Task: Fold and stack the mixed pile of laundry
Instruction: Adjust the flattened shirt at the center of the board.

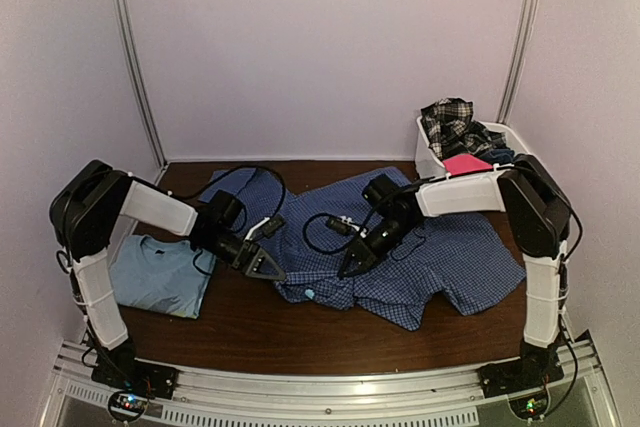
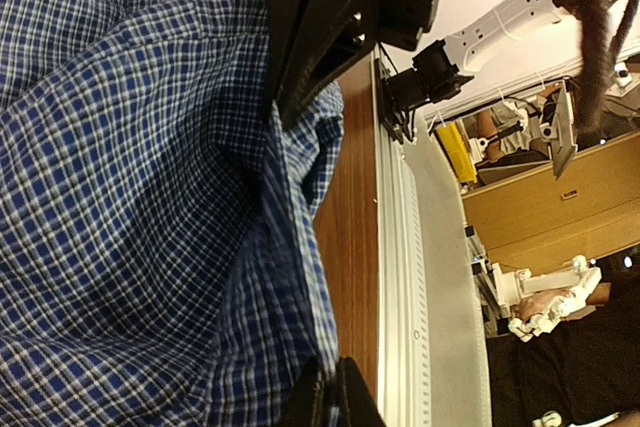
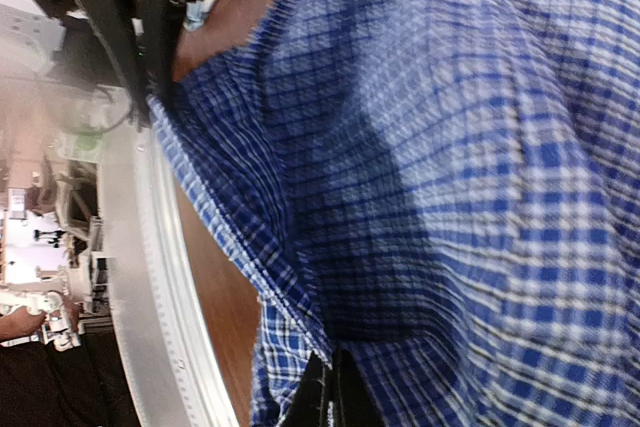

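Note:
A blue small-check button shirt [image 1: 400, 247] lies spread across the middle and right of the brown table. My left gripper [image 1: 268, 269] is shut on its left near edge; the left wrist view shows the hem [image 2: 300, 247] pinched between the fingers. My right gripper [image 1: 352, 263] is shut on the shirt's near edge at the middle, with checked cloth [image 3: 420, 197] filling the right wrist view. A folded light blue T-shirt [image 1: 160, 275] lies flat at the left. A black-white plaid piece [image 1: 452, 125], a hot pink piece [image 1: 466, 163] and a dark navy piece [image 1: 500, 156] sit in the basket.
The white plastic basket [image 1: 428, 159] stands at the back right corner. A metal rail [image 1: 330, 387] runs along the table's near edge. Bare brown table [image 1: 260, 322] shows in front of the shirt. White walls enclose the back and both sides.

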